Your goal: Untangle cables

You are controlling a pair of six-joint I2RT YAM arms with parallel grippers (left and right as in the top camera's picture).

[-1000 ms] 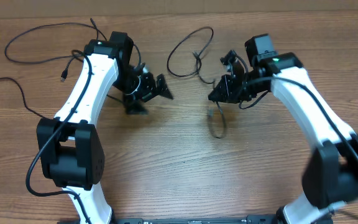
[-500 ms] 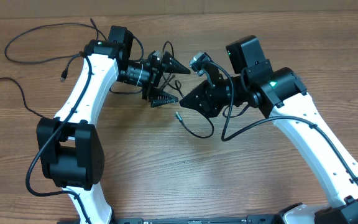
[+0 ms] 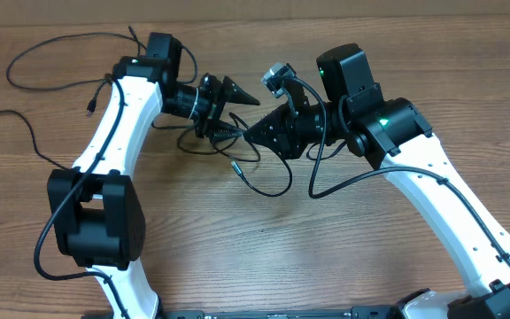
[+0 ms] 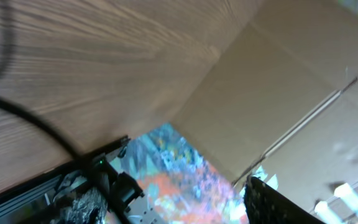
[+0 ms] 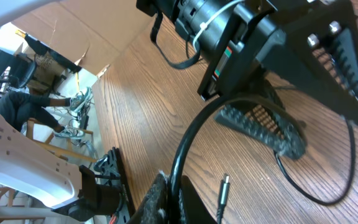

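My right gripper (image 3: 253,133) is shut on a thin black cable (image 3: 277,188). The cable hangs in a loop above the table, with its plug (image 3: 234,165) hanging free. In the right wrist view the cable (image 5: 194,134) rises from between my shut fingers (image 5: 173,200), and the plug (image 5: 224,190) hangs above the wood beside them. My left gripper (image 3: 240,115) is open, with its fingers spread right next to the right gripper and around the same strand. In the left wrist view its fingers (image 4: 173,208) are apart with nothing between them.
A second thin cable (image 3: 56,42) loops at the back left, with a plug (image 3: 90,110) beside the left arm. Another strand (image 3: 11,117) runs in from the left edge. A cardboard wall (image 4: 291,81) stands behind the table.
My right gripper has carried the cable to the left, up against the left gripper. The left gripper has turned toward it and stays open. The loop and plug have moved left.
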